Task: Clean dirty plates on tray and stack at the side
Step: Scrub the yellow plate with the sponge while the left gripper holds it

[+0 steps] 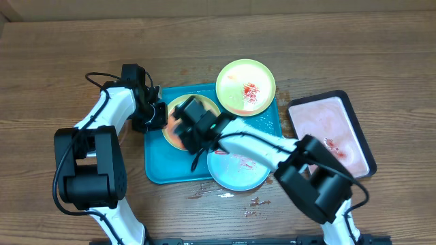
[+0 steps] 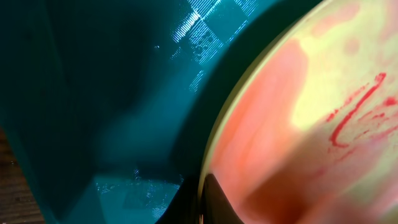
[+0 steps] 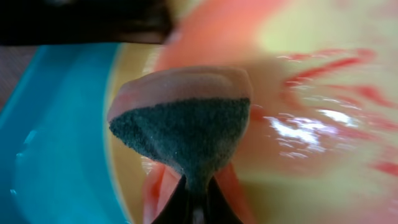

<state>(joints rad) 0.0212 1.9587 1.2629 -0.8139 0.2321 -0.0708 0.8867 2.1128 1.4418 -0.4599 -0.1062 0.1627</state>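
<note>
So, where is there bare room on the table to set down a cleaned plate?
Bare wood runs along the far side of the table, behind the teal tray and the black-rimmed tray. The teal tray is crowded with plates.

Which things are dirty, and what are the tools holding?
Left yellow plate: dirty, orange smears.
Back yellow plate: dirty, red streaks.
Blue plate: dirty, red smears.
Sponge: squeezed in right tool.
Left tool: pinching left yellow plate's rim.
Teal tray: under the plates.
Pink tray: stained.

Three plates (image 1: 246, 87) on the tray (image 1: 158, 167), smaller tray (image 1: 320, 122) beside it.
</note>
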